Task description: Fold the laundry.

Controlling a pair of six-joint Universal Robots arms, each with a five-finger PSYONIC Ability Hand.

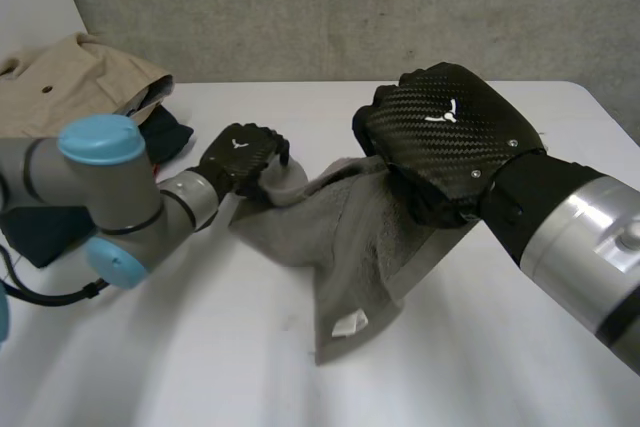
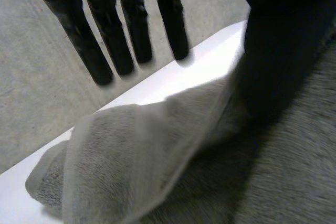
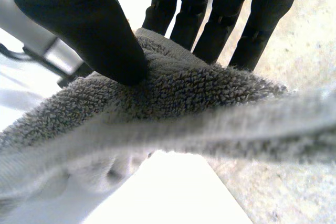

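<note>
Grey concrete wall [image 1: 300, 7] backs the white desk [image 1: 200, 367], and above that desk I hold a grey towel [image 1: 345, 227] in my right hand. My right hand [image 1: 440, 137] is pinching it: the right thumb [image 3: 100, 35] presses down on top of a bunched edge while the right fingers [image 3: 210, 19] stand straight behind the cloth, so the pile is squeezed between them. My left hand [image 1: 243, 155] is open at the opposite end. The left thumb [image 2: 283, 51] bears into the towel and the left fingers [image 2: 105, 45] run straight out past its rolled edge. Though that end sits up off the desk at the hand, I judge it not yet pinched there. What matters for the next move is how the cloth lies. Its held edge runs across me from the left hand to the right, with the right end higher and closer to me and the left end lower and farther back. The rest slopes down toward me until a corner with a small white label [image 1: 350, 324] rests on the desk. Folding, I reckon, means carrying the held edge toward me over that resting corner, both hands together once the left has hold too, the right having more height to lose. Beside my left arm lie a beige garment [image 1: 70, 77] and a dark garment [image 1: 170, 132], clear of the towel.
</note>
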